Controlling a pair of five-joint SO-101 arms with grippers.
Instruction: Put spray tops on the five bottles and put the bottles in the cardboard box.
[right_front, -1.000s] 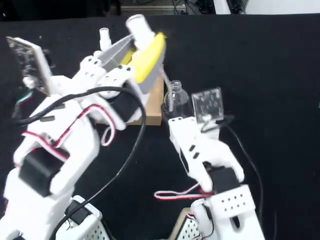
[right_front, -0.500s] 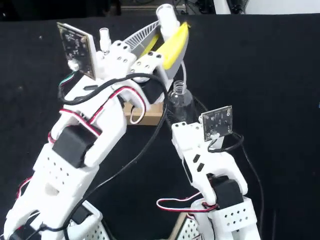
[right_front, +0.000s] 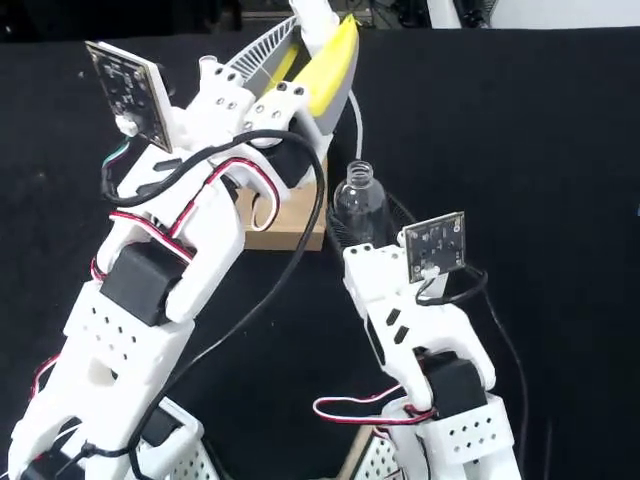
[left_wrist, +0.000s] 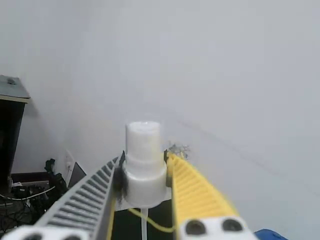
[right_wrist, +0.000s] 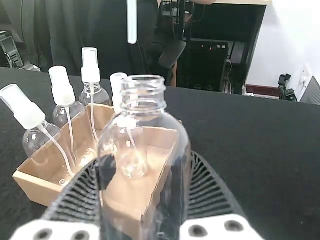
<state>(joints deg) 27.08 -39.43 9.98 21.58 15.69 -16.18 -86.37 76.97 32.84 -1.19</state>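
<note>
Left tool (left_wrist: 144, 172) pinches spray top (left_wrist: 143, 145), top middle of high view; right tool (right_wrist: 142, 197) pinches open bottle (right_front: 360, 200), centre, beside cardboard box (right_front: 285, 228); bottle looks light, slippery, grip round belly; thin tube (right_front: 356, 120) likely bends, hold collar.

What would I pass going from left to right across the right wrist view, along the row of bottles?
first capped bottle → second capped bottle → third capped bottle → fourth capped bottle → open bottle
</note>
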